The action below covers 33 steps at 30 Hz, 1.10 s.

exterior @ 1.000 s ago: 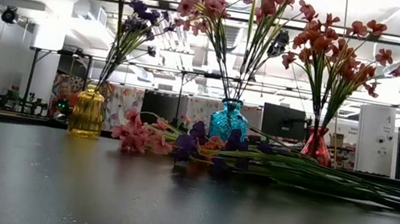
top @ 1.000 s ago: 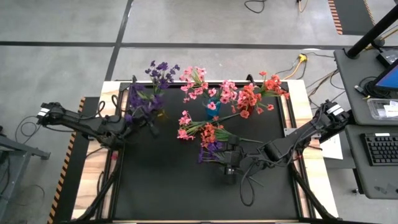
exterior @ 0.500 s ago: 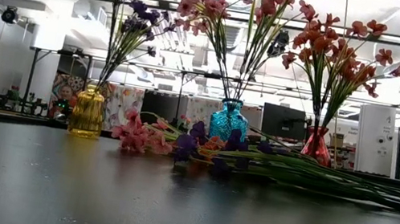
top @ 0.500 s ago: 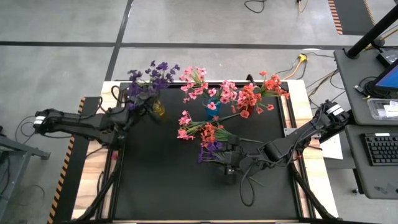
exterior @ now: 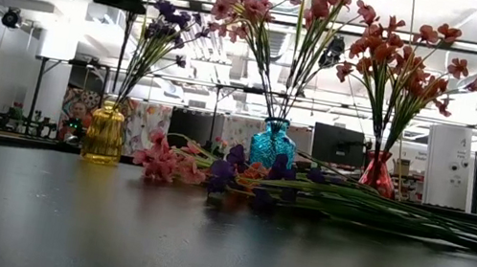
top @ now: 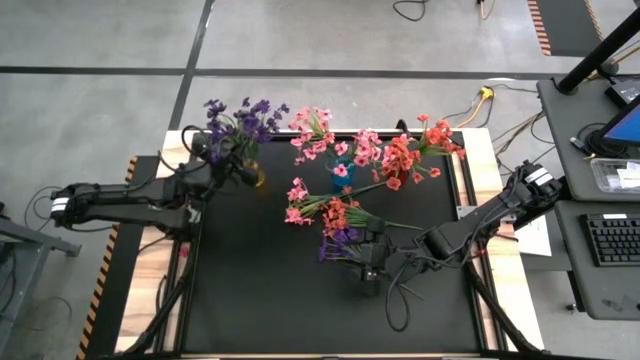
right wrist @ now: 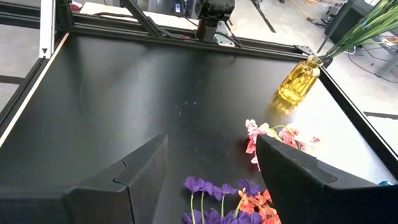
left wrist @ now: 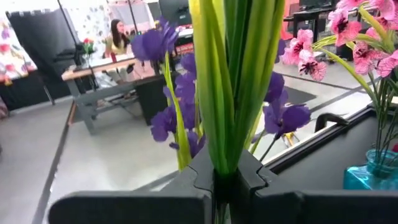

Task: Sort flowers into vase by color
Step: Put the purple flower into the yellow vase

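My left gripper (top: 207, 170) is shut on a purple flower sprig (top: 222, 125) above the yellow vase (exterior: 105, 133), which stands at the table's far left with other purple flowers in it. The pink flowers stand in the blue vase (exterior: 273, 144) and the coral-red ones in the red vase (exterior: 377, 173). Loose pink (top: 297, 205), coral (top: 338, 213) and purple (top: 338, 242) sprigs lie in a pile mid-table. My right gripper (right wrist: 211, 186) hangs open just near of that pile, with the purple blossoms (right wrist: 214, 186) in front of its fingers. My left gripper pinches the sprig's bundle of green stems and leaves (left wrist: 224, 149) between its two fingers, coming level from the table's left, across the stem. The sprig is upright and lifted clear. Its blossoms (left wrist: 180, 87) stand above the fingers, and its thin stem (exterior: 122, 56) hangs down to the yellow vase's mouth.
The three vases stand in a row along the far edge of the black mat (top: 280, 300). The loose sprigs' long stems (top: 400, 225) stretch toward the right. Wooden table borders (top: 500, 250) and a raised frame edge the mat. The room beyond holds desks and a person.
My left gripper has carried the purple sprig toward the far edge, over the yellow vase, and has come down a little. The sprig's blossoms now stand among the vase's purple bunch, and its stem has drawn in line with the vase's mouth.
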Each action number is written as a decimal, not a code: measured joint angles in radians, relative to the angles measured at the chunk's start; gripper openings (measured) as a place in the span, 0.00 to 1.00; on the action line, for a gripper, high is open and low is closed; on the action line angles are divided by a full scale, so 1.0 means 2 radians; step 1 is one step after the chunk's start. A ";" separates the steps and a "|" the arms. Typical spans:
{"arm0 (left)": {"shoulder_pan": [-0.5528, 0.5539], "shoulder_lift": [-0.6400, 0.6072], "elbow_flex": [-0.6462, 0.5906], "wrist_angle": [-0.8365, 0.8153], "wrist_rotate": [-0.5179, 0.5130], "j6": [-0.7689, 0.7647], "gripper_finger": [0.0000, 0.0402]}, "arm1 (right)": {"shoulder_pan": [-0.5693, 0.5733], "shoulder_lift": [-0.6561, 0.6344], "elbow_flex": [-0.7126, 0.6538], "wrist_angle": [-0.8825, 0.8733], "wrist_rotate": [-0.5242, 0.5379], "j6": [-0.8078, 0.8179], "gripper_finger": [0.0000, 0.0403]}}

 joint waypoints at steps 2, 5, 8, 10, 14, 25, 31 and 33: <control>0.003 0.000 -0.003 -0.008 0.000 -0.017 0.00 | 0.000 0.000 -0.001 0.000 0.000 0.000 0.59; 0.010 0.000 -0.008 -0.019 0.000 -0.032 0.00 | 0.000 0.000 -0.001 0.000 0.000 0.000 0.59; 0.015 0.000 -0.010 -0.024 0.000 -0.036 0.00 | 0.000 0.000 -0.002 -0.001 0.000 0.000 0.59; 0.016 0.000 -0.010 -0.024 0.000 -0.037 0.00 | 0.000 0.000 -0.002 0.000 0.000 0.000 0.59; 0.020 0.001 -0.010 -0.024 0.000 -0.053 0.00 | 0.000 0.000 -0.002 -0.001 0.000 0.000 0.59; 0.027 0.008 -0.010 -0.024 0.000 -0.074 0.00 | 0.000 0.000 -0.002 0.000 0.000 0.000 0.59; 0.028 0.012 -0.010 -0.024 -0.001 -0.087 0.00 | 0.000 0.000 -0.002 0.000 0.000 0.000 0.59; 0.028 0.014 -0.010 -0.024 -0.004 -0.087 0.00 | 0.000 0.000 -0.002 0.000 0.000 0.000 0.59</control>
